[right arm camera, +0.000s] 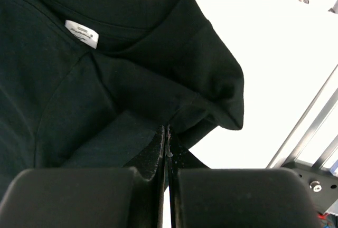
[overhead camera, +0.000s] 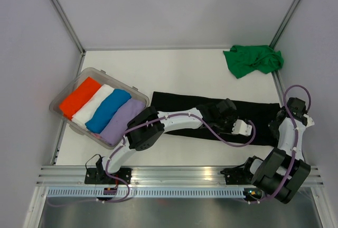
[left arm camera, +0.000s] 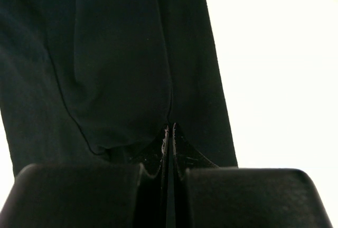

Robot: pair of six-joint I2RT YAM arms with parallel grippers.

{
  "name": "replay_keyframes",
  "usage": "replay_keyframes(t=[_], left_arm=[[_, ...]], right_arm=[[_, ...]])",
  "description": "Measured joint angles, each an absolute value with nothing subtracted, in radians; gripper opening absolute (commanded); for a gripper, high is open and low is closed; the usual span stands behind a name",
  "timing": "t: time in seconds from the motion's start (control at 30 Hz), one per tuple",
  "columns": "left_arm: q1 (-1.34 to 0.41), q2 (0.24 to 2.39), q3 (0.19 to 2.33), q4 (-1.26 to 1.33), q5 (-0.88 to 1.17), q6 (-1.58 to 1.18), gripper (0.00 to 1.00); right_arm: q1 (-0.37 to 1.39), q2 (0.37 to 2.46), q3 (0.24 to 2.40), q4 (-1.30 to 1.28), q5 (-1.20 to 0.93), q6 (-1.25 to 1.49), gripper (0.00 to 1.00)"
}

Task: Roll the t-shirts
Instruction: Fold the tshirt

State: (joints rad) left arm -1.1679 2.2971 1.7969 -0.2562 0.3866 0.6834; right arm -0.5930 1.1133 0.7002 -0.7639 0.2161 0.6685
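At the left of the table [overhead camera: 174,69], a clear bin [overhead camera: 55,104] holds four rolled garments [overhead camera: 108,110] laid side by side in orange, white, blue and lavender. The bin is probably the receptacle for finished rolls. To its right, the black t-shirt [overhead camera: 179,101] lies folded lengthwise into a long, narrow strip running across the middle of the table. This is the form a shirt needs before it can be rolled from one end. The left arm reaches across the strip, so the left gripper [left arm camera: 169,133] sits on the near edge of its right-hand portion. The jaws are fully closed, and no black cloth appears to be pinched at the tips. The right gripper [right arm camera: 167,133] is at the far right end of the strip, at the neck end. The collar [right arm camera: 158,22] and the white label [right arm camera: 82,33] are visible just beyond it. Its jaws are likewise closed and empty, above the shoulder fold. With both grippers at the same end, the likely purpose is to lift that end evenly and turn it over to begin the roll. No roll has yet formed. The green t-shirt [overhead camera: 253,62] lies crumpled in the far right corner, well apart from both grippers and not yet flattened.
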Motion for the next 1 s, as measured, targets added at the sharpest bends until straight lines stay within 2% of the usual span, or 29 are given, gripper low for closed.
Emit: replay_keyframes(t=[0.13, 0.23, 0.3, 0.33, 0.37, 0.47, 0.5, 0.6, 0.63, 0.8, 0.9, 1.0], left_arm=[[-1.163, 2.297, 1.8, -0.262, 0.396, 0.683, 0.02], [-1.161, 2.297, 1.8, -0.268, 0.396, 0.683, 0.02], [-1.161, 2.297, 1.8, -0.268, 0.396, 0.683, 0.04], [-1.161, 2.297, 1.8, -0.269, 0.396, 0.683, 0.24], [-1.161, 2.297, 1.8, -0.27, 0.396, 0.685, 0.33], [-1.161, 2.297, 1.801, -0.285, 0.395, 0.67, 0.53], [-1.161, 2.297, 1.802, -0.291, 0.396, 0.668, 0.55], [-1.159, 2.297, 1.826, -0.338, 0.4, 0.661, 0.55], [-1.158, 2.297, 1.84, -0.36, 0.404, 0.66, 0.51], [-1.142, 2.289, 1.913, -0.471, 0.425, 0.636, 0.44], [-1.109, 2.244, 1.915, -0.524, 0.406, 0.593, 0.35], [-1.047, 2.172, 1.884, -0.536, 0.313, 0.562, 0.32]], right_arm=[[-0.593, 1.117, 0.697, -0.777, 0.218, 0.686, 0.03], [-0.593, 1.124, 0.691, -0.78, 0.22, 0.696, 0.08], [-0.593, 1.132, 0.691, -0.78, 0.228, 0.704, 0.21], [-0.593, 1.136, 0.691, -0.78, 0.235, 0.709, 0.35], [-0.594, 1.14, 0.691, -0.779, 0.242, 0.712, 0.39], [-0.594, 1.15, 0.691, -0.783, 0.26, 0.71, 0.43], [-0.594, 1.151, 0.692, -0.785, 0.265, 0.71, 0.43], [-0.594, 1.15, 0.72, -0.806, 0.28, 0.699, 0.43], [-0.593, 1.15, 0.742, -0.815, 0.286, 0.691, 0.42], [-0.552, 1.148, 0.87, -0.786, 0.277, 0.648, 0.38], [-0.512, 1.149, 0.903, -0.742, 0.245, 0.623, 0.31], [-0.496, 1.174, 0.905, -0.698, 0.192, 0.61, 0.17]])
